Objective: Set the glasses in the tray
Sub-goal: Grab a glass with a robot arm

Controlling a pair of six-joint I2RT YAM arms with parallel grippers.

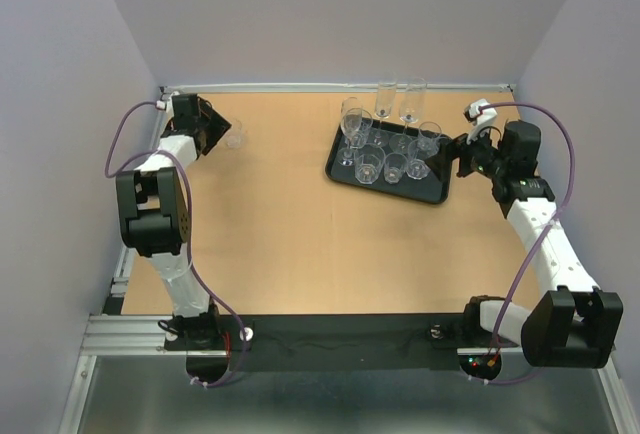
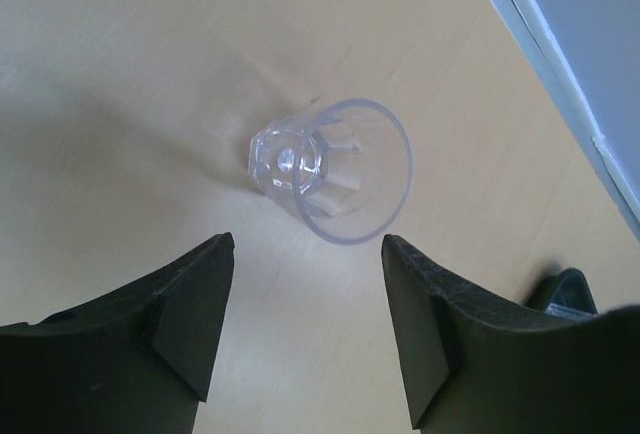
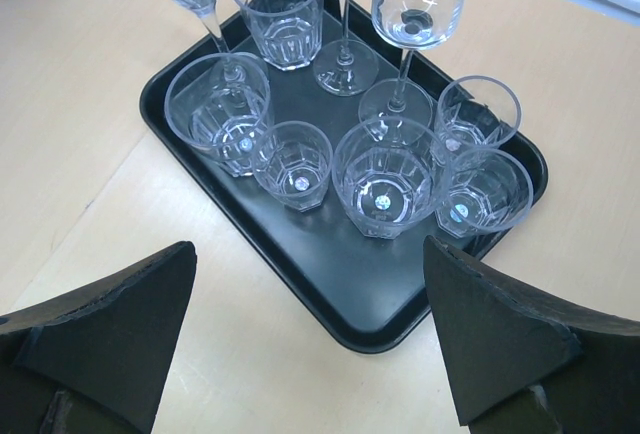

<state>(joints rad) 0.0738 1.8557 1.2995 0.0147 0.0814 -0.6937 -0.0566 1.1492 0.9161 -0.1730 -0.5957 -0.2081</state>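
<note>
A single small clear tumbler (image 2: 330, 169) stands alone on the wooden table at the far left (image 1: 236, 135). My left gripper (image 2: 308, 254) is open just short of it, its dark fingers (image 2: 190, 304) either side of bare table and not touching the glass. The black tray (image 1: 395, 194) sits at the far right and holds several glasses: short tumblers (image 3: 385, 174) in front, stemmed ones (image 3: 345, 14) behind. My right gripper (image 3: 308, 249) hovers wide open over the tray's near corner (image 3: 370, 294), at the tray's right end (image 1: 462, 154) in the top view, holding nothing.
The table's back edge with a pale rail (image 2: 560, 84) runs close behind the lone tumbler, and grey walls enclose the table on three sides. Purple cables (image 1: 125, 139) loop off both arms.
</note>
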